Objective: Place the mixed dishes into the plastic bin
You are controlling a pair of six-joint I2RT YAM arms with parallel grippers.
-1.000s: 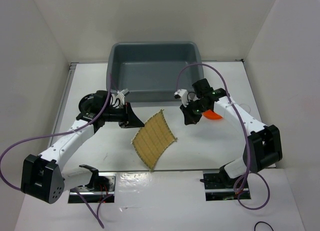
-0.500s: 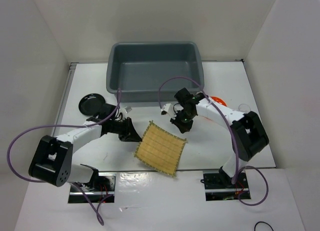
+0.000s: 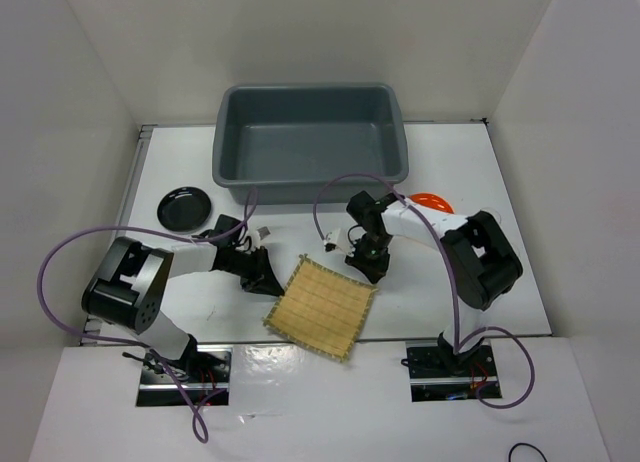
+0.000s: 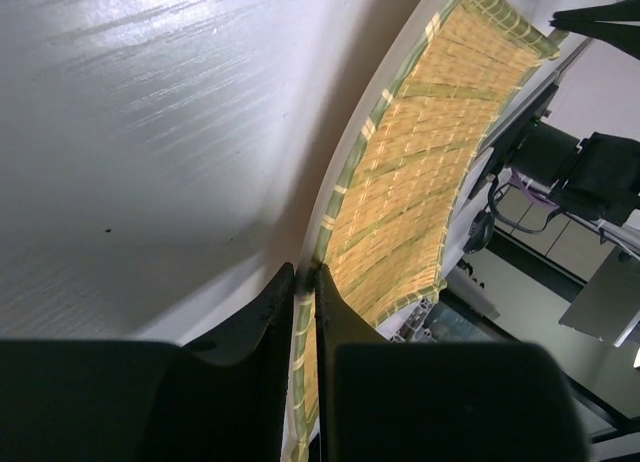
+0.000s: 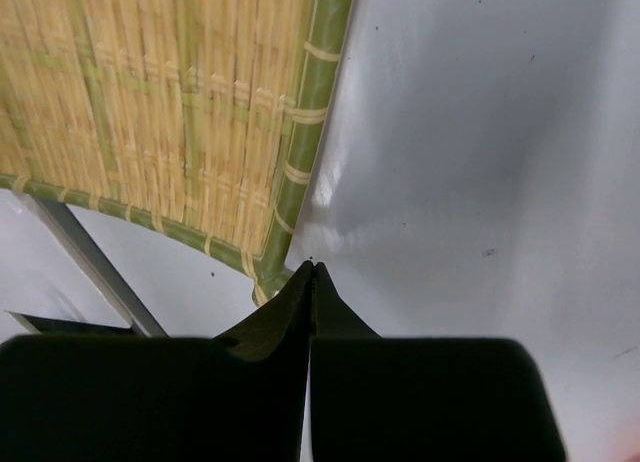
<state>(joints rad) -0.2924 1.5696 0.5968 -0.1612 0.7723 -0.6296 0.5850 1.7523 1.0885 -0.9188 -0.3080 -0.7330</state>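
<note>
Pinching the bound edge of the bamboo mat (image 3: 320, 307), the left gripper (image 3: 268, 279) holds a seemingly light, bendy sheet lying near the plastic bin (image 3: 310, 88); the right gripper (image 3: 375, 272), pressed together, sits at its opposite corner.

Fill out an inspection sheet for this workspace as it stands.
Surface: white table, no spills seen.
Job's things: bamboo mat between the arms; black plate left of the plastic bin, which holds nothing; orange plate partly hidden by the right arm; cups not seen.
Clutter: nothing seen.
Grippers: left gripper shut on the mat's edge; right gripper shut, tips at the mat's corner, grip unclear.
Cables: purple cable looping off each arm.
Surroundings: white walls on three sides.
</note>
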